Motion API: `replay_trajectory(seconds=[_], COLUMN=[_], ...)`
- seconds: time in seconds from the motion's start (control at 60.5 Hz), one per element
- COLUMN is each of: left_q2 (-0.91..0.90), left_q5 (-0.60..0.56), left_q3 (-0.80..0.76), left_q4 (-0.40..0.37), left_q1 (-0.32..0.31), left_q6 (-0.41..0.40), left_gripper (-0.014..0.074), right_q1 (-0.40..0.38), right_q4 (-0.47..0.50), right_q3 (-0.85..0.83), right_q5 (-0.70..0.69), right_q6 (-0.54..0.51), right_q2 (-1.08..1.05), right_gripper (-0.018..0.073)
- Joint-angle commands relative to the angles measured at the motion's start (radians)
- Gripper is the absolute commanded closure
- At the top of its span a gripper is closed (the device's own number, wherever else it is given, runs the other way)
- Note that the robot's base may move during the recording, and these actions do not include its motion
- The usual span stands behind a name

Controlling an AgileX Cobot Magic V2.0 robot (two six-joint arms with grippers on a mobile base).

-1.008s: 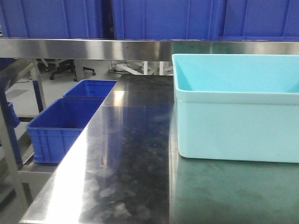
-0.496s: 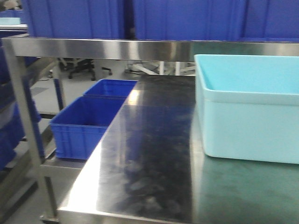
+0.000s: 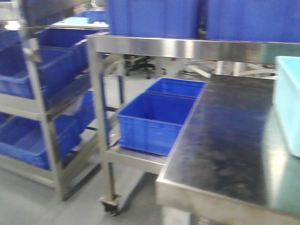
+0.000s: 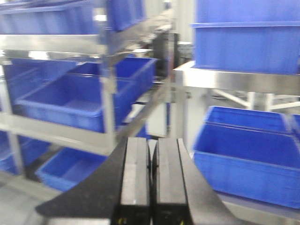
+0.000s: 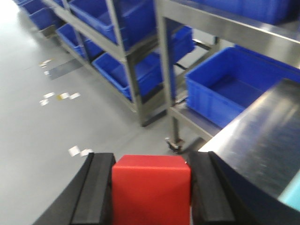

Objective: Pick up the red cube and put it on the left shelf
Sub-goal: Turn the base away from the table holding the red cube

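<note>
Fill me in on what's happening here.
A two-arm mobile robot is carrying a red cube, clamped between the fingers of its right gripper and held clear of the steel table. The left gripper is shut with nothing in it. The left shelf, a steel rack lined with blue crates, stands off to the left of the table. The cube is not yet on it.

The desk point(image 3: 220, 140) is brushed steel, glossy but smudged dull in patches. The left shelf point(image 3: 14, 102) is the same brushed stainless metal, and its crates point(image 3: 42, 75) are smooth blue plastic with a faint sheen. The red cube point(image 5: 151, 187) looks smooth and matt.
</note>
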Motion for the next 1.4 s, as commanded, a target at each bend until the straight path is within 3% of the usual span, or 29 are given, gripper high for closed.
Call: replay_trajectory(seconds=[0.0, 1.388], left_q2=[-0.014, -0.014], left_q5=[-0.085, -0.085], left_q3=[0.025, 0.025], left_q4=[0.000, 0.000], left_q1=[-0.004, -0.004], left_q6=[0.000, 0.000], left_gripper=[0.0495, 0.0495], right_q1=[0.004, 0.004], right_q4=[0.006, 0.006], right_q3=[-0.028, -0.028], right_q5=[-0.087, -0.087], right_q6=[-0.009, -0.009], right_q2=[-0.002, -0.002], right_gripper=[0.0502, 0.0502])
